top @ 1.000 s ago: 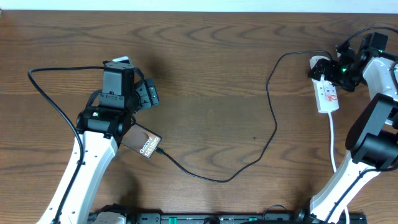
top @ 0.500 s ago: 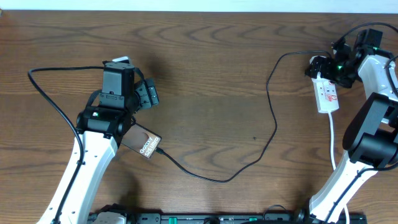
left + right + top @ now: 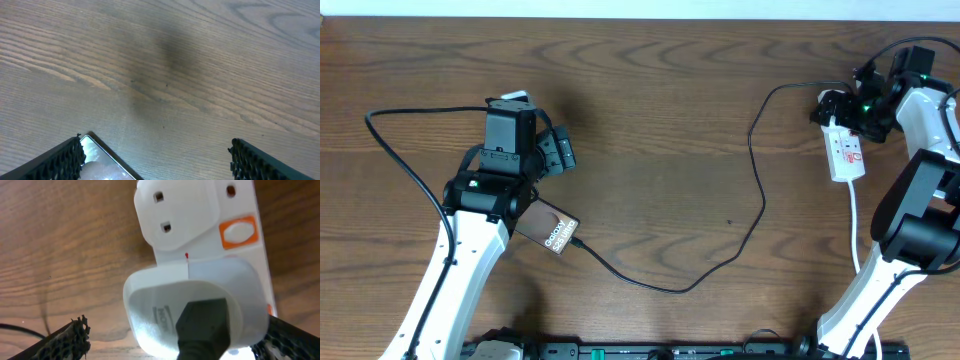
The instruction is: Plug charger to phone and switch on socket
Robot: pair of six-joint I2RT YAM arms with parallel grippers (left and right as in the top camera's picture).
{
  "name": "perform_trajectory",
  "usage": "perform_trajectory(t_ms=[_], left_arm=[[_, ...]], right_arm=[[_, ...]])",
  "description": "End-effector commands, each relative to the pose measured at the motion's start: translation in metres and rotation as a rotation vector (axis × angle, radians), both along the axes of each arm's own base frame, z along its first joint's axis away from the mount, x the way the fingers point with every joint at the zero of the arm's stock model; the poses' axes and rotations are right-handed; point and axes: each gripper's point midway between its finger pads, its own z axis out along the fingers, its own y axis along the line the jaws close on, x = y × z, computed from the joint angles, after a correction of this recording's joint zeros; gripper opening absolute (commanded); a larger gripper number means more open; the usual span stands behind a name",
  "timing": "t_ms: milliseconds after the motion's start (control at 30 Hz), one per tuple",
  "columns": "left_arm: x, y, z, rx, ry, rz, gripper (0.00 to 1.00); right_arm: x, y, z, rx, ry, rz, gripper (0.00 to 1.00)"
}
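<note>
The phone (image 3: 550, 229) lies flat at the left, half under my left arm. One corner of the phone (image 3: 102, 162) shows beside my left finger. The charger (image 3: 757, 190), a thin black cable, meets the phone's lower right edge and loops across to a white plug (image 3: 195, 305) in the socket (image 3: 847, 150). The left gripper (image 3: 553, 152) hangs open above bare wood, just beyond the phone. In its wrist view the left gripper (image 3: 157, 165) holds nothing. The right gripper (image 3: 842, 108) is open over the socket's plug end. The right gripper (image 3: 175, 347) straddles the plug, below the socket's (image 3: 175, 215) orange switch (image 3: 239, 231).
A white cord (image 3: 856, 225) runs from the socket toward the front edge beside the right arm. A black arm cable (image 3: 395, 150) arcs to the left of the left arm. Bare wood lies between the two arms.
The right gripper has shifted slightly toward the far plug end of the socket, then held still. The left arm, phone and charger have not moved.
</note>
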Motion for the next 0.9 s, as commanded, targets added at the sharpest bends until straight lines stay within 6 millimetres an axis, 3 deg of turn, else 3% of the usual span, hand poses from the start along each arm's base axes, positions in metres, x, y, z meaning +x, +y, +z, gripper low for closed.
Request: perform_trajectory(t_ms=[0,333,467,533,633,733,867], left_arm=[[0.003,0.001,0.004,0.01,-0.008,0.004,0.91],[0.003,0.001,0.004,0.01,-0.008,0.004,0.91],[0.003,0.001,0.004,0.01,-0.008,0.004,0.91],[0.003,0.001,0.004,0.01,-0.008,0.004,0.91],[0.003,0.001,0.004,0.01,-0.008,0.004,0.91],[0.003,0.001,0.004,0.01,-0.008,0.003,0.91],[0.003,0.001,0.004,0.01,-0.008,0.004,0.91]], right_arm=[[-0.006,0.059,-0.012,0.185,0.052,0.056,0.99],[-0.005,0.058,-0.012,0.18,0.044,0.054,0.99],[-0.004,0.036,-0.011,0.099,0.061,-0.009,0.98],[-0.005,0.023,0.0,0.058,0.059,-0.036,0.98],[-0.005,0.0,0.034,-0.015,0.031,-0.078,0.99],[-0.009,-0.019,0.084,-0.093,-0.022,-0.148,0.99],[-0.032,-0.037,0.146,-0.182,-0.072,-0.338,0.99]])
